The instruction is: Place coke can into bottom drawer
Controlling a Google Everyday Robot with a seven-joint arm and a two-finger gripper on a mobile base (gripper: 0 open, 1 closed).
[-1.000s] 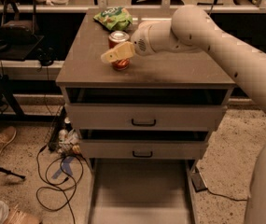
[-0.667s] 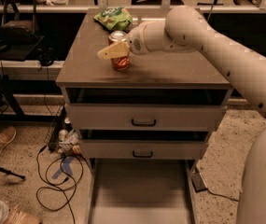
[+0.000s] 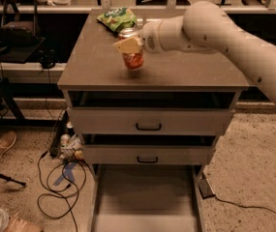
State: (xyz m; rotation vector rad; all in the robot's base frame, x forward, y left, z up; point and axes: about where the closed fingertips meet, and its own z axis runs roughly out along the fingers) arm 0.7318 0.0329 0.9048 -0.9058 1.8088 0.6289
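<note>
The coke can (image 3: 134, 60), red with a silver top, is on the cabinet top (image 3: 176, 74) near its back middle, tilted slightly. My gripper (image 3: 130, 46) reaches in from the right and is closing on the can's upper part; one tan finger (image 3: 127, 45) lies across its front. I cannot tell whether the can's base still touches the surface. The bottom drawer (image 3: 147, 197) is pulled out at the foot of the cabinet, and its flat grey floor holds nothing.
A green chip bag (image 3: 117, 18) lies at the back of the cabinet top, just behind the can. The two upper drawers (image 3: 148, 122) with black handles are partly pulled out. Cables (image 3: 62, 187) and small items lie on the floor to the left.
The gripper and the can have shifted a little to the right and slightly up. The can now leans a bit.
</note>
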